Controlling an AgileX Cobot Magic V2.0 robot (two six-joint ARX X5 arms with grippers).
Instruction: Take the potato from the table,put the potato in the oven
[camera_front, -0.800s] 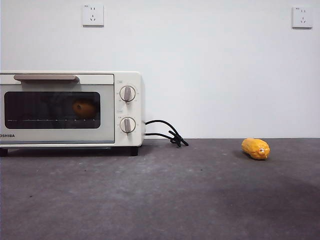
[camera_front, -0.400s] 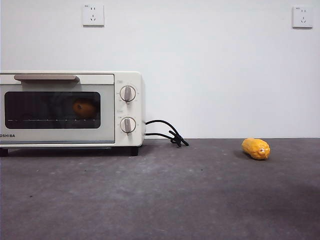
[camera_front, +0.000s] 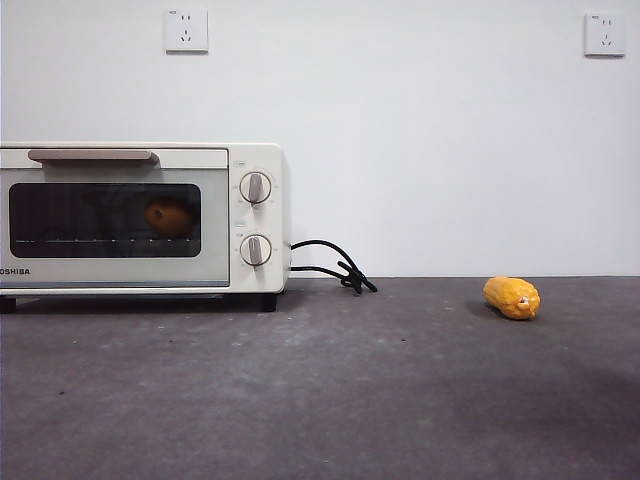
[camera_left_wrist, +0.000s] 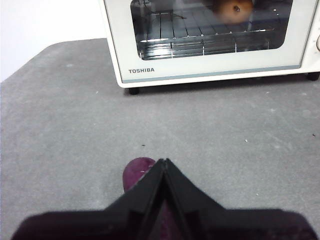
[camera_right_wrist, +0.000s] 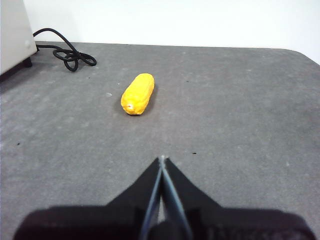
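Front view: potato (camera_front: 168, 217) sits inside oven (camera_front: 140, 217), door shut. Both claws closed, empty; left gripper (camera_left_wrist: 163, 162) faces oven, right gripper (camera_right_wrist: 162, 161) well away. Hold clear; job looks done.

Bright, even light; soft shadows

**Table and what rests on it**

The dark grey, mottled table (camera_front: 330, 400) carries the cream-white oven (camera_front: 140, 218), standing on small black feet straight ahead of the left hand (camera_left_wrist: 162, 162), well apart from it. A black cord (camera_front: 335, 266) lies coiled on the surface beside the oven. A yellow corn piece (camera_right_wrist: 137, 93) lies on its side ahead of the right hand (camera_right_wrist: 162, 160), slightly toward the cord.
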